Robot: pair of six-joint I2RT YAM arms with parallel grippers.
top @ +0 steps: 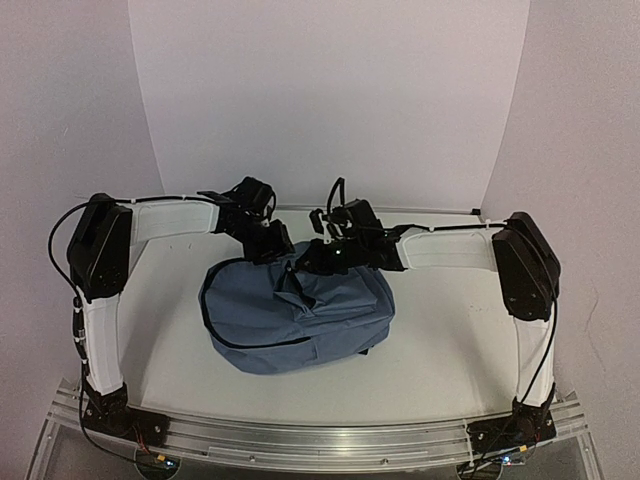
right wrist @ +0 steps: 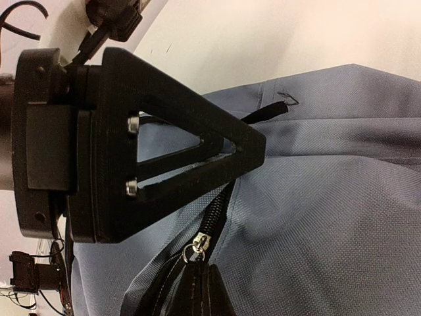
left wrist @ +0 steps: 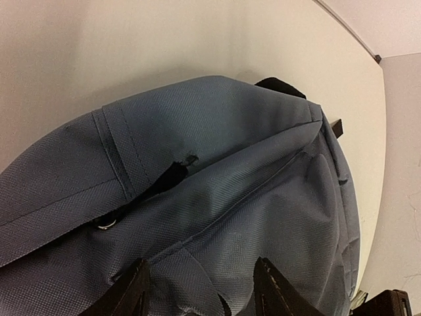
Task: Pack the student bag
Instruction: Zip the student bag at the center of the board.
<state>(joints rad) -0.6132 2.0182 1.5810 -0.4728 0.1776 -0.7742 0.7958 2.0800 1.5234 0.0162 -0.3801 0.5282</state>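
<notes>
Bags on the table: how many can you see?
1: the blue bag lies in the middle of the table. Others may be hidden inside or beneath it.

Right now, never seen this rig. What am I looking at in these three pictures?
Two robot arms, a left arm and a right arm, are bolted to a table. The wide picture comes from a fixed camera above and behind them; the other two come from a camera on each wrist. A slate-blue student bag lies on the table. The left gripper is open, its fingers apart just over the fabric. The right gripper is shut right by the bag's zip slider.
</notes>
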